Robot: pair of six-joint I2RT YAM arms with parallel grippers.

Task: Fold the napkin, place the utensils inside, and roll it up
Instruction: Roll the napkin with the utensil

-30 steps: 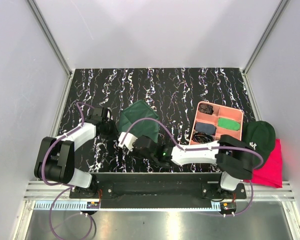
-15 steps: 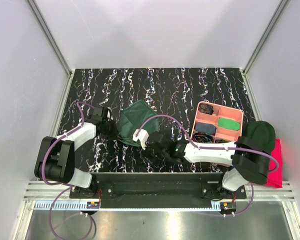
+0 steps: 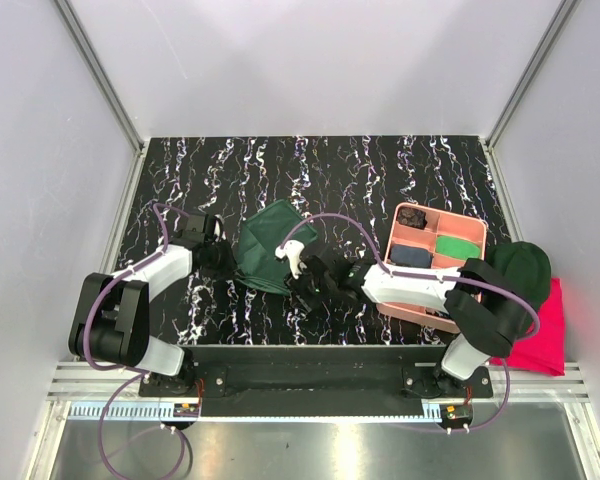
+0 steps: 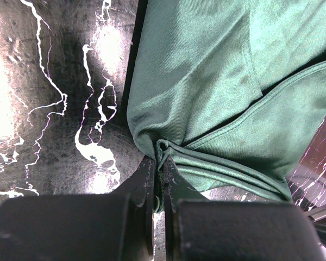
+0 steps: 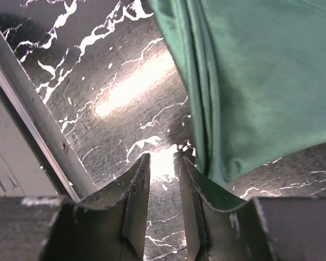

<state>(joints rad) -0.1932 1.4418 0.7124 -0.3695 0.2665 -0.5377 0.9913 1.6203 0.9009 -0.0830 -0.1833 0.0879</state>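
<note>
Marbled black desk (image 3: 380,170) stretches wide beyond the napkin (image 3: 272,243); left pincer (image 4: 158,162) clamps its folded edge, right pincer (image 5: 163,163), narrowly parted, hangs beside its near edge.

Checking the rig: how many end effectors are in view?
2. The left end effector pinches the napkin's left edge; the right end effector is open beside its near-right edge.

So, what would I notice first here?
Probably the dark green napkin, bunched on the black marbled table, with the left gripper pinching its edge. The right gripper hovers open beside it, and a pink tray sits at the right.
</note>
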